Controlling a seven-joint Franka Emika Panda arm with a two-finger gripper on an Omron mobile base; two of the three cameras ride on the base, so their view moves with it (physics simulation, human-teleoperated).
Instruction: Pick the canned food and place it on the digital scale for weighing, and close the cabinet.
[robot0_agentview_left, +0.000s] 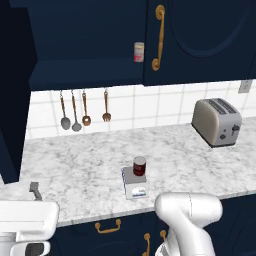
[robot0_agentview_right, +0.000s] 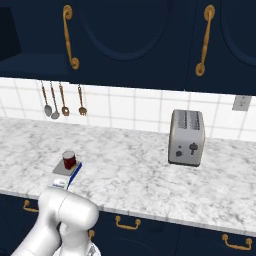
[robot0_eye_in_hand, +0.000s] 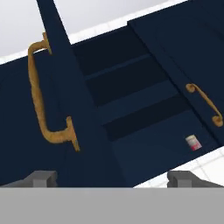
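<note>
The canned food (robot0_agentview_left: 139, 165) (robot0_agentview_right: 69, 159), a short maroon can, stands upright on the digital scale (robot0_agentview_left: 135, 188) (robot0_agentview_right: 61, 174) near the counter's front edge. The navy cabinet (robot0_agentview_left: 85, 70) stands open on its left half, its door (robot0_agentview_left: 11, 100) swung out toward me. In the hand view that open door (robot0_eye_in_hand: 65, 109) and its brass handle (robot0_eye_in_hand: 41, 100) loom close, seen edge-on. My gripper (robot0_eye_in_hand: 113, 178) is open with nothing between its fingertips, low to the left of the scale, aimed up at the door.
A taller pale can (robot0_agentview_left: 139, 51) (robot0_eye_in_hand: 192, 142) sits on the open cabinet's shelf. The neighbouring door (robot0_agentview_left: 200, 35) is shut. A silver toaster (robot0_agentview_left: 217, 121) (robot0_agentview_right: 186, 137) stands at the right. Spoons and a fork (robot0_agentview_left: 75, 112) hang on the tiled wall.
</note>
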